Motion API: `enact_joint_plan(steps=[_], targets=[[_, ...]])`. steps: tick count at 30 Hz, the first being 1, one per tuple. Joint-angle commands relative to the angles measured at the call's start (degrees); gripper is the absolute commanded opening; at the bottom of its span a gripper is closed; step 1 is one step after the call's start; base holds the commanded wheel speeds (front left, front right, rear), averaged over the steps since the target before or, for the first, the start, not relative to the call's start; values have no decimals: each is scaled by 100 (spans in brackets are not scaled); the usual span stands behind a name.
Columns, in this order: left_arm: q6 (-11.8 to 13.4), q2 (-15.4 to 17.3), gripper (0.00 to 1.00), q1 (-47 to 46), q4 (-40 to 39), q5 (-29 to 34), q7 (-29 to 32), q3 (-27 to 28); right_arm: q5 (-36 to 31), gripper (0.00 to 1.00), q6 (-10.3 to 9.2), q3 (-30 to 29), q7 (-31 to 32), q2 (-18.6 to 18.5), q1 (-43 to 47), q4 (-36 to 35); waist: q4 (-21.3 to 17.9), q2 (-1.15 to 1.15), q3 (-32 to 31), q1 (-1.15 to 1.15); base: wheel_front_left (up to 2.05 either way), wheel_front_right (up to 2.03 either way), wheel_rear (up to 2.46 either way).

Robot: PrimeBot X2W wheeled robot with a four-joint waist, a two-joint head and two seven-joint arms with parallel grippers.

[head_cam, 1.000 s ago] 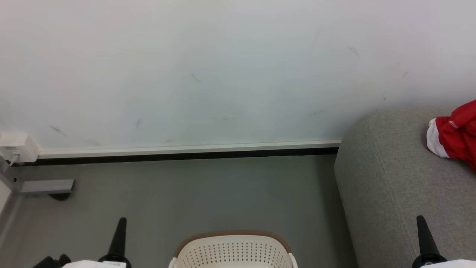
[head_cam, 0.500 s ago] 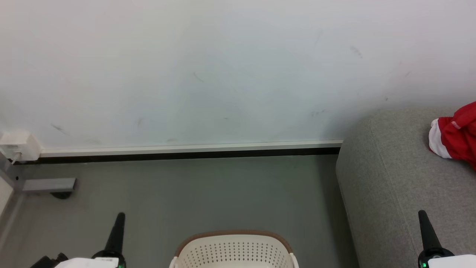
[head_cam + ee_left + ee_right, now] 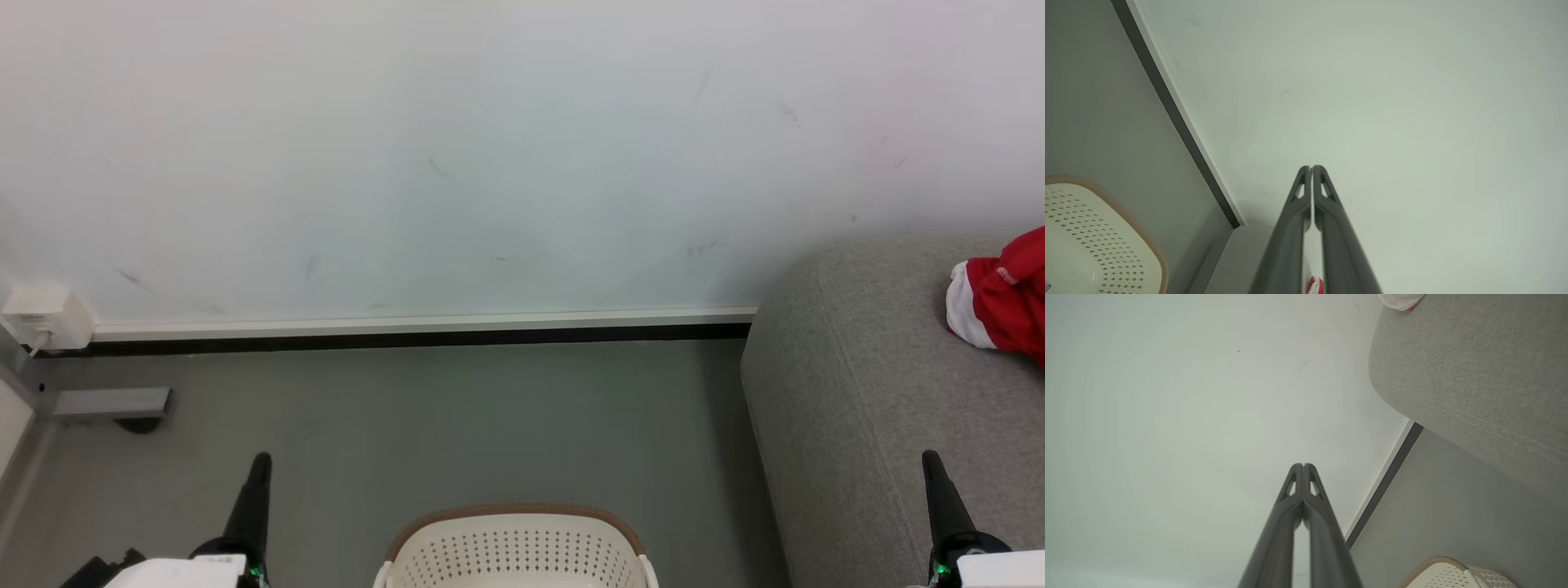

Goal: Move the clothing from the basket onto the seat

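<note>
The left claw and right claw are both clenched on nothing, with the basket on the floor between them, and the clothing lies on the seat at far right.

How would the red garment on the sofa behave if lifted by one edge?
Probably floppy: the red garment lies bunched in soft folds on the sofa, so it would likely drape. It looks like thin fabric, so it is probably light.
</note>
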Motion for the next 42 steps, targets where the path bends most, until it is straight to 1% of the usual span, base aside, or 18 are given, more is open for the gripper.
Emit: enact_joint_plan(steps=[1,27,42], targets=[[-30,21,0,-81,-34,-140,54,33,105,0,-11,-31,21,-21,-78,-51,2,0,0,0,0,0,0],[-135,-2,0,-185,-73,-1128,323,147,1171,0,-14,-145,318,-9,-214,-85,64,0,19,0,0,0,0],[-128,-1,0,-181,-72,-1111,320,143,1127,0,-14,-154,300,1,-212,-81,64,0,19,0,0,0,0]])
